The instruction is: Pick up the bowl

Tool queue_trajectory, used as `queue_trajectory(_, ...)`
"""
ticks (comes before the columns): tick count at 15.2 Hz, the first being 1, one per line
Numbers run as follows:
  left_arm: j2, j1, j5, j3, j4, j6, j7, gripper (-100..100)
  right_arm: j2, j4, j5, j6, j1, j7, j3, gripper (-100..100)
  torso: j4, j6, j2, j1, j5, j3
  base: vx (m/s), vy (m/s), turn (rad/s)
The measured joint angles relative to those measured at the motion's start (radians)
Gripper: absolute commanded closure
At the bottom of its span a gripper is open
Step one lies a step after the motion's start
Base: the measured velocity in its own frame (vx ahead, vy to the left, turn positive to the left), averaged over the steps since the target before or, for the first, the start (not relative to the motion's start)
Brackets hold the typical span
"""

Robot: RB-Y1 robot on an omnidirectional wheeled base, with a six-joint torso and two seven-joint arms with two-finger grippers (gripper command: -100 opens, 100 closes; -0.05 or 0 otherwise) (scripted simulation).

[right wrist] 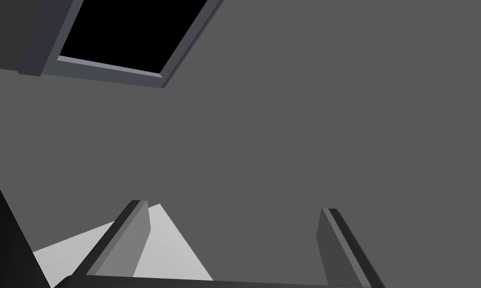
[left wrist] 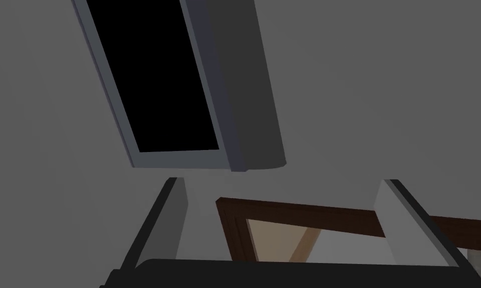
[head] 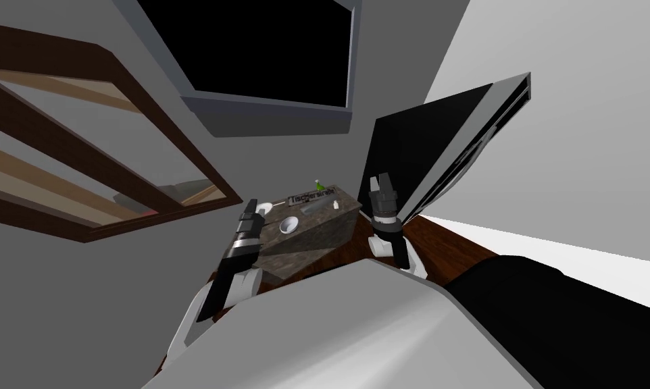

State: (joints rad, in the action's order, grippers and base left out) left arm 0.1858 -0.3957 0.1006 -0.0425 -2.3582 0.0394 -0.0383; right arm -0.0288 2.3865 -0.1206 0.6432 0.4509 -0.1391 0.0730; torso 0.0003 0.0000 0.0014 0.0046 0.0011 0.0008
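A small pale bowl [head: 289, 224] sits on the mottled grey-brown top of a low table [head: 317, 233] in front of me, in the head view. My left gripper [head: 251, 205] is raised at the table's left side, just left of the bowl and apart from it; its fingers [left wrist: 174, 220] stand open with nothing between them. My right gripper [head: 382, 182] is held up past the table's right end, its fingers [right wrist: 134, 235] also open and holding nothing.
On the table lie a white dish [head: 265, 207] at the left end, a lettered sign [head: 311, 196], a green bottle [head: 319, 184] and a small white item [head: 334, 204]. A dark-framed mirror [head: 80, 169] leans on the left wall. A black panel [head: 445, 148] stands right.
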Motion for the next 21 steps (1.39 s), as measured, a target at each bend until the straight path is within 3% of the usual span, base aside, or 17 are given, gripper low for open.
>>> queue_trajectory(21, 0.011, 0.078, -0.004, 0.007, -0.033, -0.409, 0.039, -100, 0.000, 0.000, 0.000, 0.000, 0.000, 0.000, 0.000, 0, 0.000, 0.000, -0.001, -0.002, -0.001, -0.001, -0.012, 0.038, -0.039)
